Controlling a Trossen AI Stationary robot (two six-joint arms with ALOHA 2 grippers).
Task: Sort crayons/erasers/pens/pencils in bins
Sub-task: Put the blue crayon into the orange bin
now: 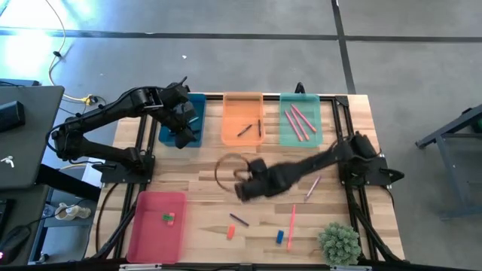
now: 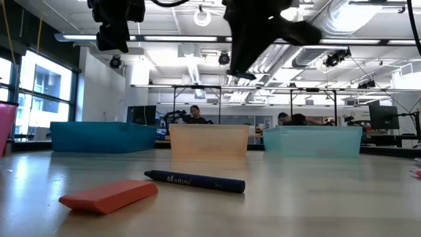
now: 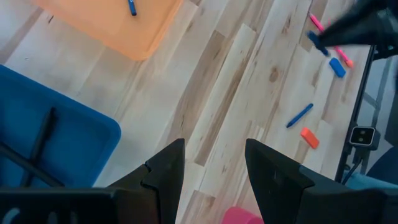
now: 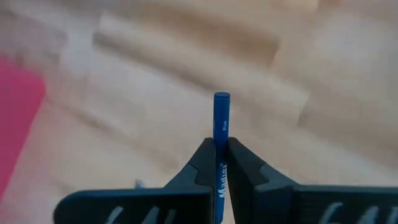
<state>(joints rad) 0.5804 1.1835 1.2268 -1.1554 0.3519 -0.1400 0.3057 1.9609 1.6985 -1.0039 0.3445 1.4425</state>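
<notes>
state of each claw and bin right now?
Right claw: shut on dark blue crayon, above table.
Left claw: open, empty, over teal-blue plastic bin.
Translucent orange bin: holds two crayons.
Translucent mint bin: holds pink sticks.
Pink-red bin: holds erasers.

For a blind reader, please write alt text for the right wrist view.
The right claw is shut on a dark blue crayon, which sticks out past its fingertips above the wooden table. A pink-red bin shows at one edge.
</notes>
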